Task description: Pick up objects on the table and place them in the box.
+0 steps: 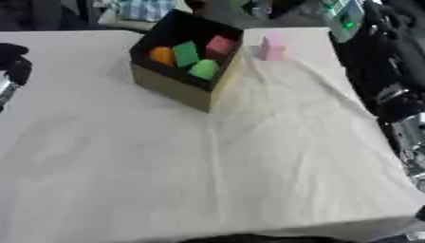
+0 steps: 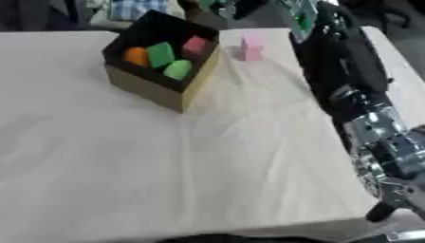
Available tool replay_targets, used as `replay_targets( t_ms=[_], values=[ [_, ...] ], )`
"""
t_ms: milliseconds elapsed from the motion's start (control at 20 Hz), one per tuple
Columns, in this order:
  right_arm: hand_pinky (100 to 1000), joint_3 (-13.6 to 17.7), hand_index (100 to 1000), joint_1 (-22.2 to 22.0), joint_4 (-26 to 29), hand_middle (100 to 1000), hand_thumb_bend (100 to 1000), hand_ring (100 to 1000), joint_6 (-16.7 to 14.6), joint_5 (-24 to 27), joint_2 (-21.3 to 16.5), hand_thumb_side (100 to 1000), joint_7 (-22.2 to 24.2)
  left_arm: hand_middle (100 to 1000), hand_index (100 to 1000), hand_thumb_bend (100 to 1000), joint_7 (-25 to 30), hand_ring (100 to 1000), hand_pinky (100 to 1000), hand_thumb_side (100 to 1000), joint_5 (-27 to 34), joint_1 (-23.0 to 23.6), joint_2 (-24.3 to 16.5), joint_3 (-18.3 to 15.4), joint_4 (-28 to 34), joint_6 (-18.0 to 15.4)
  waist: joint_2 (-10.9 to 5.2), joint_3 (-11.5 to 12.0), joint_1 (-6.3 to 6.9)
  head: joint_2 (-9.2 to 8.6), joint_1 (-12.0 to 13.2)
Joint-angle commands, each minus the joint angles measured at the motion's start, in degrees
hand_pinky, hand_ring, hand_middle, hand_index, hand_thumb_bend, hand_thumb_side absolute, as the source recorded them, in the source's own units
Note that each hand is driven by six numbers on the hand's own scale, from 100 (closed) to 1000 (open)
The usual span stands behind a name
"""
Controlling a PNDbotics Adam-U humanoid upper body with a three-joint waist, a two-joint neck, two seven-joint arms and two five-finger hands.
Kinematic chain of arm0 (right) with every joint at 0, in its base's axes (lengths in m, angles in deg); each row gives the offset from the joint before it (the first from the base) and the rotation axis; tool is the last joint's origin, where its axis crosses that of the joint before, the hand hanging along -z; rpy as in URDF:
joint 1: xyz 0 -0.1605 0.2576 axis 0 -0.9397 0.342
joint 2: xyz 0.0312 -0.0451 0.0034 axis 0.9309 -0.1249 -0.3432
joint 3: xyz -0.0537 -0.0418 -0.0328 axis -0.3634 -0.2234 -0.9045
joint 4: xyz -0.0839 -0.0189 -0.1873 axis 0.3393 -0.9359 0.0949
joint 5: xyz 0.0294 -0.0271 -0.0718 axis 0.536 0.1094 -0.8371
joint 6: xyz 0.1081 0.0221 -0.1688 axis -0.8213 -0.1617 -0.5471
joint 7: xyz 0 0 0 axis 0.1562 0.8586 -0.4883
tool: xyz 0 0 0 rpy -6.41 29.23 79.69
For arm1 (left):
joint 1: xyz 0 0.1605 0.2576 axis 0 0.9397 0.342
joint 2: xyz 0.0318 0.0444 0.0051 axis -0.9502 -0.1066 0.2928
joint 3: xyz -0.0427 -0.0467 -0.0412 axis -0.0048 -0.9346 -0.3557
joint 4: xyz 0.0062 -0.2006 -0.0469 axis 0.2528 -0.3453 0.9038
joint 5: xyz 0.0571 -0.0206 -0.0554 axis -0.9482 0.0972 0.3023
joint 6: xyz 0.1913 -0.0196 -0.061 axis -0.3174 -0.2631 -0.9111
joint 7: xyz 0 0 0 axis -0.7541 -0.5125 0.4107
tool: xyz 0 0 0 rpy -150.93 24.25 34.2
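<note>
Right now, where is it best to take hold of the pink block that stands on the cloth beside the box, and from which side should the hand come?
Probably the pink block is best pinched across its two upright side faces, coming down from above. It stands upright and alone on the white cloth, apart from the box, so its top and sides are free. The right arm is on that side of the table.

Right arm (image 2: pixel 348 80) — bulky matte-black shell up top, silver ribbed metal joints lower down, small black tip at the end. Left arm (image 1: pixel 12 71) — black housing, silver segment showing.
</note>
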Motion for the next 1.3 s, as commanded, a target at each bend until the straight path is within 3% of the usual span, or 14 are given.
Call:
replay_targets(
  t_ms=[50, 200, 250, 300, 600, 900, 1100, 1300],
  values=[
    [733, -0.13, 748, 1.6, -1.14, 686, 100, 754, -0.47, -3.32, 1.7, 100, -0.32, 600, 784, 350, 0.39, 680, 832, 687, 0.41, -1.17, -0.63, 0.08, 1.0, -0.07, -1.12, 0.3, 0.07, 0.28, -0.79],
    [744, -0.72, 873, 1.29, -1.77, 766, 100, 779, -1.28, -5.85, 3.48, 100, -1.05, 601, 784, 350, 0.52, 680, 832, 688, 0.47, -1.25, -0.39, 0.21, 0.95, -0.1, -1.08, 0.62, 0.24, 0.28, -1.19],
    [747, -0.93, 899, 1.2, -1.71, 783, 143, 786, -1.51, -6.84, 3.89, 100, -1.42, 601, 784, 350, 0.57, 680, 832, 688, 0.48, -1.28, -0.33, 0.25, 0.94, -0.11, -1.07, 0.72, 0.28, 0.28, -1.28],
    [758, -1.1, 967, 1.13, -1.53, 841, 321, 807, -1.74, -7.83, 4.21, 158, -1.95, 601, 784, 350, 0.61, 680, 832, 688, 0.5, -1.3, -0.28, 0.28, 0.94, -0.12, -1.07, 0.8, 0.31, 0.28, -1.37],
    [780, -1.89, 1000, 1.01, 0.13, 924, 559, 832, -2.28, -12.31, 4.93, 361, -7.49, 601, 784, 349, 0.64, 681, 833, 688, 0.5, -1.29, -0.23, 0.3, 0.85, -0.11, -1.09, 0.79, 0.25, 0.28, -1.54],
    [780, -1.06, 1000, 1.04, 0.64, 931, 543, 837, -0.07, -12.97, 4.28, 406, -12.01, 601, 784, 348, 0.69, 681, 833, 688, 0.48, -1.27, -0.23, 0.27, 0.86, -0.12, -1.12, 0.78, 0.16, 0.28, -1.53],
    [767, 2.11, 1000, 1.18, -0.16, 909, 478, 823, 5.29, -8.43, 2.13, 412, -14.51, 600, 783, 347, 0.61, 681, 833, 690, 0.46, -1.12, -0.34, 0.17, 0.82, -0.08, -1.1, 0.77, -0.03, 0.27, -1.13],
    [750, 5.98, 978, 1.47, -2.34, 877, 412, 802, 12.6, -1.02, -0.92, 419, -17.38, 600, 783, 346, 0.57, 681, 833, 690, 0.44, -1.08, -0.4, 0.12, 0.83, -0.05, -1.02, 0.93, -0.27, 0.12, -0.56]
  ],
)
